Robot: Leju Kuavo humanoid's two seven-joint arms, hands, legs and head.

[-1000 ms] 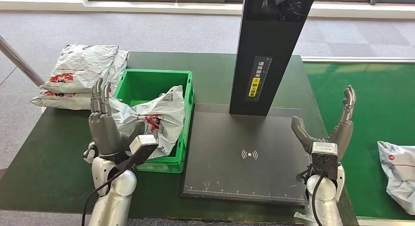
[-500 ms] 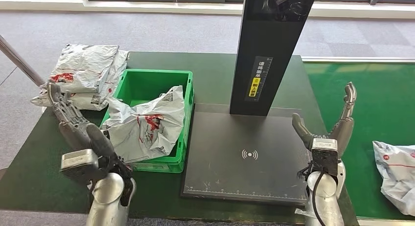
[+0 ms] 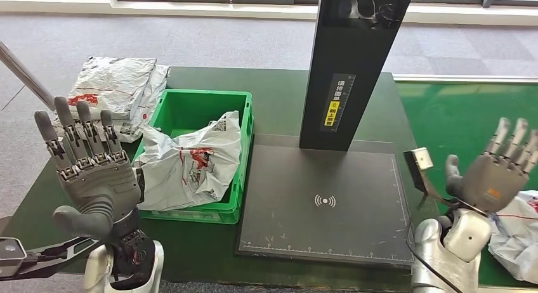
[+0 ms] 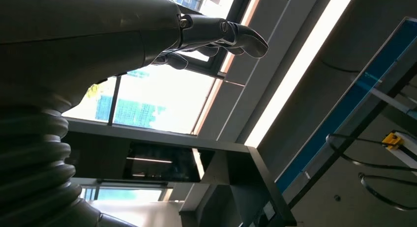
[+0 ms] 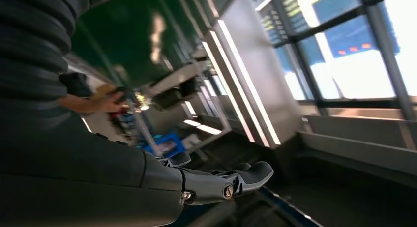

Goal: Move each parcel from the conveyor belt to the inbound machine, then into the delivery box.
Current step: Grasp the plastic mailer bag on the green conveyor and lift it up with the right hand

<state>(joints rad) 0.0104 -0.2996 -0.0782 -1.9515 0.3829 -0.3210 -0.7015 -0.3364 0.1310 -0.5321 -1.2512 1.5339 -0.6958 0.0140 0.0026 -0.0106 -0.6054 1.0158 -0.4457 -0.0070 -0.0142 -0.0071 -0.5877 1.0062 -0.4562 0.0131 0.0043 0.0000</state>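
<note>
A crumpled white parcel (image 3: 189, 167) with red print lies in the green delivery box (image 3: 198, 108) at the left of the table. My left hand (image 3: 92, 172) is raised in front of the box's left side, fingers spread, holding nothing. The black inbound machine (image 3: 323, 201) has a flat scan plate and a tall dark post (image 3: 352, 65). My right hand (image 3: 498, 172) is lifted with fingers apart over the green conveyor belt (image 3: 457, 115), just above a white parcel (image 3: 517, 233) at the belt's near right. In both wrist views the fingers (image 4: 231, 38) (image 5: 231, 183) point up at windows and ceiling.
Two or more white parcels (image 3: 114, 90) are stacked on the dark green table (image 3: 279, 84) left of the box. A person's hand (image 5: 105, 101) appears far off in the right wrist view. Grey carpet lies beyond the table.
The left hand has risen and the right one has come down; both have turned palm-forward with fingers spread. The left one swung away from the parcel in the box. The right one moved right, over the belt parcel.
</note>
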